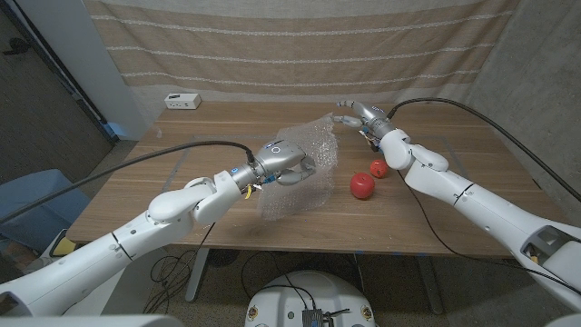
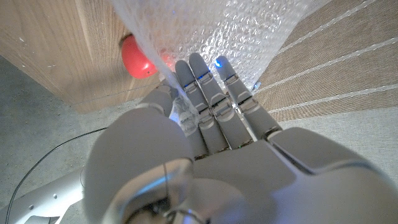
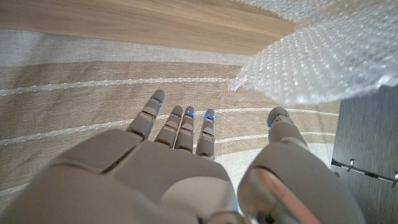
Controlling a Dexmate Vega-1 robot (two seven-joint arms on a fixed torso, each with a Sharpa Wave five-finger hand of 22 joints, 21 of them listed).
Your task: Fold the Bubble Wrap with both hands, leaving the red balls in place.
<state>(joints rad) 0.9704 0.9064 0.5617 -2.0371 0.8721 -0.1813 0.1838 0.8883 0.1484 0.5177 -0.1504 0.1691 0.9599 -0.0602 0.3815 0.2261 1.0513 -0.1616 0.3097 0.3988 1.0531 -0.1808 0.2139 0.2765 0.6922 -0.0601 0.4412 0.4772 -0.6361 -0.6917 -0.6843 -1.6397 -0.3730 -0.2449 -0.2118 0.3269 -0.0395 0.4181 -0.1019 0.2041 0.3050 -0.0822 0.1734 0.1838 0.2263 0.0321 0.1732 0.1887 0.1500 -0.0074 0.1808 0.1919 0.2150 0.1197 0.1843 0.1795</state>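
Observation:
The clear Bubble Wrap [image 1: 304, 173] is partly lifted off the wooden table [image 1: 200, 136], and its far corner stands up near the middle. My left hand [image 1: 286, 163] pinches its near-left part between thumb and fingers [image 2: 208, 93], so the sheet [image 2: 236, 31] hangs over them. My right hand [image 1: 359, 115] hovers just right of the raised far corner with fingers [image 3: 180, 124] spread, holding nothing. The wrap's edge [image 3: 323, 62] hangs free beside it. Two red balls, one nearer [image 1: 362, 185] and one farther [image 1: 379, 168], lie on the table right of the wrap. One ball [image 2: 137, 56] shows beside the sheet.
A small white box [image 1: 182, 101] sits at the table's back left corner. A striped beige curtain [image 1: 300, 41] hangs behind the table. Black cables [image 1: 172, 154] trail along both arms, and a blue seat [image 1: 32, 204] stands off the table's left side.

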